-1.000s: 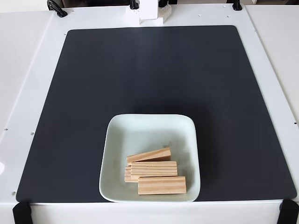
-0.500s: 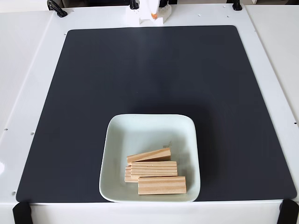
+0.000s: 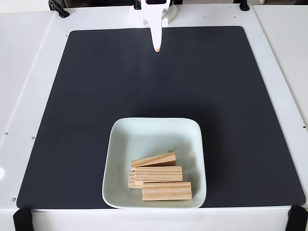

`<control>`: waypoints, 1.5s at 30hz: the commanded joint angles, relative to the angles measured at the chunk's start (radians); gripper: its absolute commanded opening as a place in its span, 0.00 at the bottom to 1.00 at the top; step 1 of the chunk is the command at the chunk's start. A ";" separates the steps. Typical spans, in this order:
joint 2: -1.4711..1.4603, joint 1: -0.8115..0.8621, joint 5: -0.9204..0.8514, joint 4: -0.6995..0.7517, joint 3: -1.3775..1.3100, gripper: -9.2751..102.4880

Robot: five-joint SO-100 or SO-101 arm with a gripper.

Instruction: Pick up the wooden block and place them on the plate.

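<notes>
One claw is what we have, white, poking down from the top edge of the fixed view over the far end of the black mat. Its fingers come to a single narrow point with an orange tip, so they look pressed together, and nothing is pinched between them. Around it the mat is bare.

Look nearer the camera and the plate sits at the near edge of the mat, well apart from the claw and almost straight below it in the picture, only a shade to the right. Every block in sight is inside that plate, piled in its near half. The front block lies flat with its long axis running left to right across the view. Behind it the middle block runs the same way, and under its left end more wood peeks out, though I cannot count clearly what is stacked there. The back block lies tilted, its right end a little farther from the camera.

So the line that matters runs from claw straight down the view to the plate, and the blocks lie crosswise to it. No wood is left on the mat. My read: the placing is done, and the arm has nothing further to fetch.
</notes>
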 commanded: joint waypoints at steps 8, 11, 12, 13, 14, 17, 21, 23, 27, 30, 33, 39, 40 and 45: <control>0.012 -0.002 -0.003 0.017 0.006 0.10; 0.011 -0.002 -0.005 0.017 0.003 0.10; 0.011 -0.003 -0.006 0.017 0.003 0.10; 0.011 -0.003 -0.006 0.017 0.002 0.10; 0.011 -0.003 -0.006 0.017 0.002 0.10; 0.011 -0.003 -0.005 0.017 0.002 0.10; 0.011 -0.003 -0.005 0.017 0.002 0.10; 0.011 -0.003 -0.005 0.017 0.002 0.10; 0.011 -0.026 -0.008 0.017 0.003 0.10; 0.011 -0.055 -0.008 0.017 0.002 0.10; 0.011 -0.055 -0.008 0.017 0.002 0.10; 0.011 -0.055 -0.008 0.017 0.002 0.10; 0.011 -0.055 -0.008 0.017 0.002 0.10; 0.011 -0.055 -0.008 0.017 0.002 0.10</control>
